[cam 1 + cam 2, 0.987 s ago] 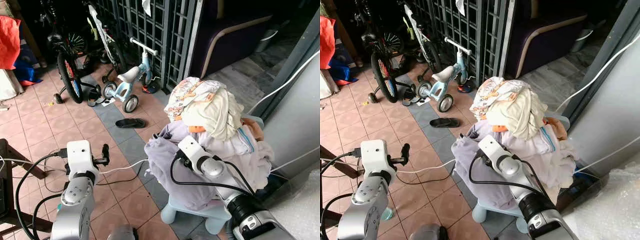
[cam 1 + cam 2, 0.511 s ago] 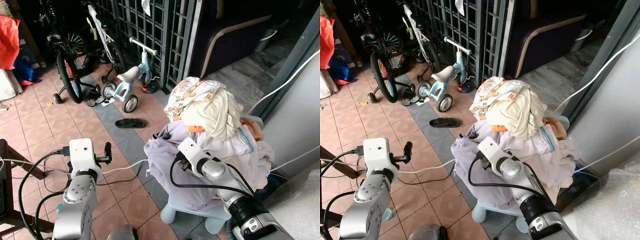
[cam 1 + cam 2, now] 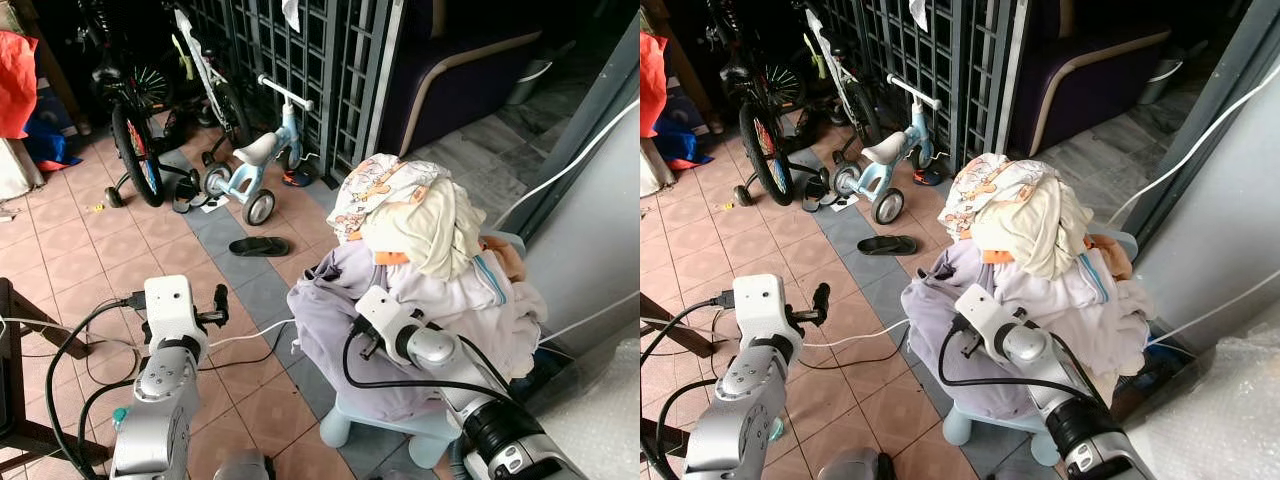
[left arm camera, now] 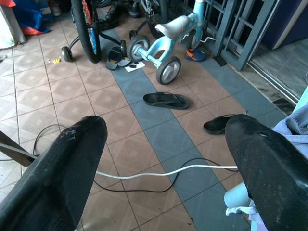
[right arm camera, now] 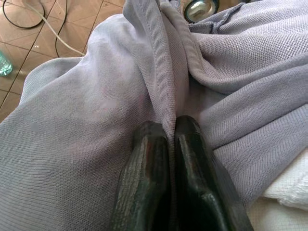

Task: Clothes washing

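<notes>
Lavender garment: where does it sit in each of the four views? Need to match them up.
Left eye view: lavender garment drapes the front of the laundry pile, lower centre.
Right eye view: same spot, lower centre.
Left wrist view: a sliver at the frame edge, past one black finger.
Right wrist view: spread wide, a fold pinched in the right claw.
Shared landmark: white cable on the floor tiles.

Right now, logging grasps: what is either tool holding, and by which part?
Right tool is shut on a fold of the lavender garment; left tool is open, holding nothing.
</notes>
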You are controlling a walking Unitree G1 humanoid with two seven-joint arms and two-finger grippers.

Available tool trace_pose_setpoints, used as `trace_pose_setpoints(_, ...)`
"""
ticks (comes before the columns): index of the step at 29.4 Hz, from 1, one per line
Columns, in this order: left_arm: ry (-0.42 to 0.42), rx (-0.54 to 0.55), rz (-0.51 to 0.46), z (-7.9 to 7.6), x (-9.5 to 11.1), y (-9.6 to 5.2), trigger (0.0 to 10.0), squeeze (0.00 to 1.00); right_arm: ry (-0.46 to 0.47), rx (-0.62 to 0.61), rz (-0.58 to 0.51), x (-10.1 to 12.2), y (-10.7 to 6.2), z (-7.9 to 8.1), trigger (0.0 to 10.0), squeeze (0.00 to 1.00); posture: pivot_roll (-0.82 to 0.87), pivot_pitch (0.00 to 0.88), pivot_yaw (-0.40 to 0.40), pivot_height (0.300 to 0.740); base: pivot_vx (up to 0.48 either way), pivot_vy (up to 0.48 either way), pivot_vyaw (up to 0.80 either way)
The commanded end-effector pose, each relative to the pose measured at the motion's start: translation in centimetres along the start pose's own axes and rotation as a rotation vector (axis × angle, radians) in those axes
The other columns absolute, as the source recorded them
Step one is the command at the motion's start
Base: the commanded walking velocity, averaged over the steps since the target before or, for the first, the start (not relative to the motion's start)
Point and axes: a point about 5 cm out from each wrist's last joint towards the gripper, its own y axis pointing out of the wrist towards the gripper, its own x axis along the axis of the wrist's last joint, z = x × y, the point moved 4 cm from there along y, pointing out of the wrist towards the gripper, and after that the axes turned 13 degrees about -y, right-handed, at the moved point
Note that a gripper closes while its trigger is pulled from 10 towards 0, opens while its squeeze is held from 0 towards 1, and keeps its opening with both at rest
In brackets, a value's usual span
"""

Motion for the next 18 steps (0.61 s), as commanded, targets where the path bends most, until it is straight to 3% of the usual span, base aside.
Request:
trace_pose_setpoints(1, -0.005, -0.001, -0.003, -0.2, 0.0, 0.2, 10.0, 0.0, 0.012, -0.035, -0.047, 0.7, -0.4, -0.9, 0.0, 0.0, 0.05, 0.0, -0.022, 0.74, 0.0, 0.0, 0.0)
trace_pose_setpoints(5, -0.01, -0.004, 0.003, -0.2, -0.1, 0.3, 10.0, 0.0, -0.013, 0.0, -0.236, 4.0, -1.3, -0.8, 0.0, 0.0, 0.04, 0.0, -0.017, 0.74, 0.0, 0.0, 0.0)
trace_pose_setpoints(7, -0.007, -0.014, 0.006, -0.3, -0.2, 0.5, 10.0, 0.0, 0.047, 0.087, -0.339, 5.5, -2.4, -0.2, 0.0, 0.0, 0.04, 0.0, -0.012, 0.74, 0.0, 0.0, 0.0)
trace_pose_setpoints(9, -0.006, -0.016, 0.007, -0.4, -0.2, 0.5, 10.0, 0.0, 0.065, 0.114, -0.363, 5.8, -2.8, 0.0, 0.0, 0.0, 0.04, 0.0, -0.011, 0.74, 0.0, 0.0, 0.0)
trace_pose_setpoints(12, 0.0, -0.04, 0.001, -0.9, 0.0, 0.9, 10.0, 0.0, 0.176, 0.278, -0.503, 7.8, -5.7, 0.6, 0.0, 0.0, 0.03, 0.0, -0.004, 0.74, 0.0, 0.0, 0.0)
trace_pose_setpoints(15, -0.001, -0.052, 0.003, -1.3, 0.0, 1.1, 10.0, 0.0, 0.225, 0.307, -0.569, 9.0, -7.1, -0.4, 0.0, 0.0, 0.02, 0.0, -0.001, 0.74, 0.0, 0.0, 0.0)
trace_pose_setpoints(16, -0.003, -0.061, 0.007, -1.5, -0.1, 1.2, 10.0, 0.0, 0.249, 0.307, -0.62, 10.0, -8.1, -1.7, 0.0, 0.0, 0.01, 0.0, 0.005, 0.74, 0.0, 0.0, 0.0)
trace_pose_setpoints(17, -0.003, -0.061, 0.007, -1.5, -0.1, 1.2, 10.0, 0.0, 0.249, 0.307, -0.62, 10.0, -8.1, -1.7, 0.0, 0.0, 0.01, 0.0, 0.005, 0.74, 0.0, 0.0, 0.0)
trace_pose_setpoints(18, -0.007, -0.069, 0.007, -1.8, -0.1, 1.4, 10.0, 0.0, 0.282, 0.308, -0.69, 11.5, -9.3, -3.2, 0.0, 0.0, 0.01, 0.0, 0.007, 0.74, 0.0, 0.0, 0.0)
